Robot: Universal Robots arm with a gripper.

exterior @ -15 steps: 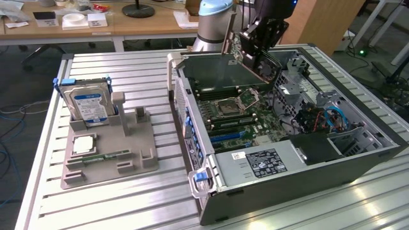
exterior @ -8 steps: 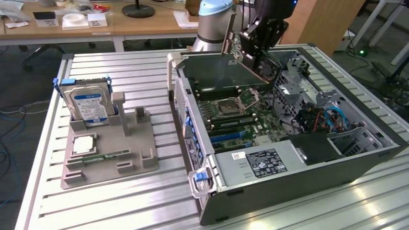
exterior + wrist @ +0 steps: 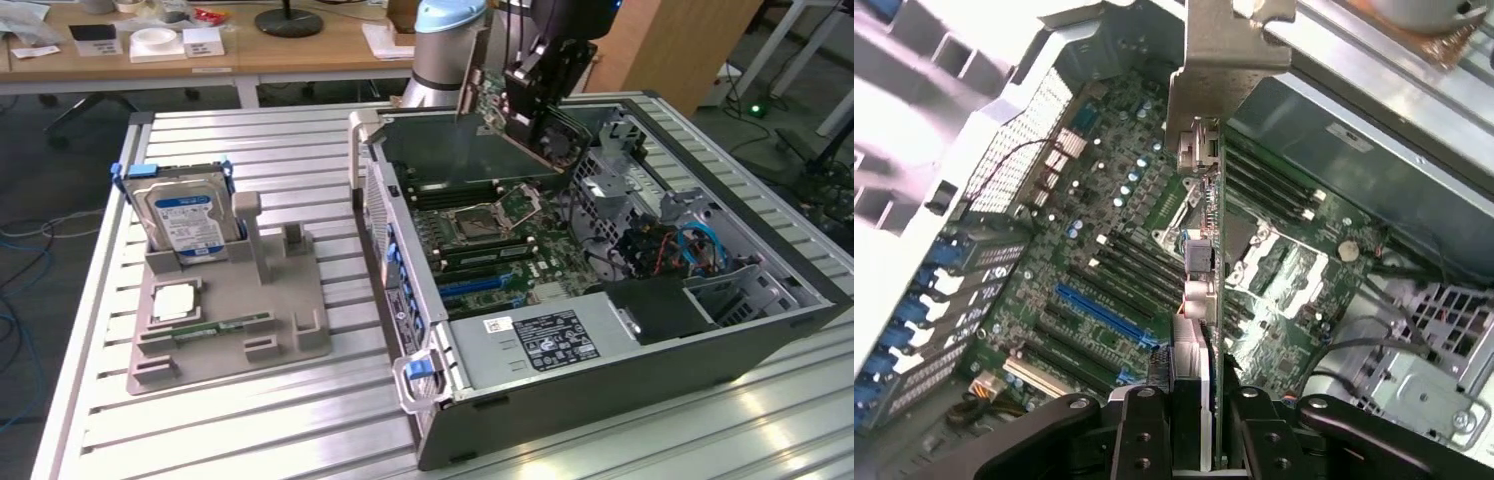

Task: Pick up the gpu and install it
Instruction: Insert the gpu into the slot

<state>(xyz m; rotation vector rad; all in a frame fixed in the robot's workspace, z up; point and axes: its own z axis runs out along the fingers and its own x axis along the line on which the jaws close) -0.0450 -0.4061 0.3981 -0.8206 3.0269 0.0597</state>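
The open computer case (image 3: 641,370) sits beneath the gripper (image 3: 1199,445), with its motherboard (image 3: 1104,230) facing up. The gpu (image 3: 454,148) sticks out from the gripper over the board, its silver bracket (image 3: 1204,90) at the far end. The fingers (image 3: 1144,430) are closed to a narrow gap, clamping the card's near edge.

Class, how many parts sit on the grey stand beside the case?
3: hard drive upright at the far end, pale square chip mid-stand, green memory stick just nearer. None looks hidden.
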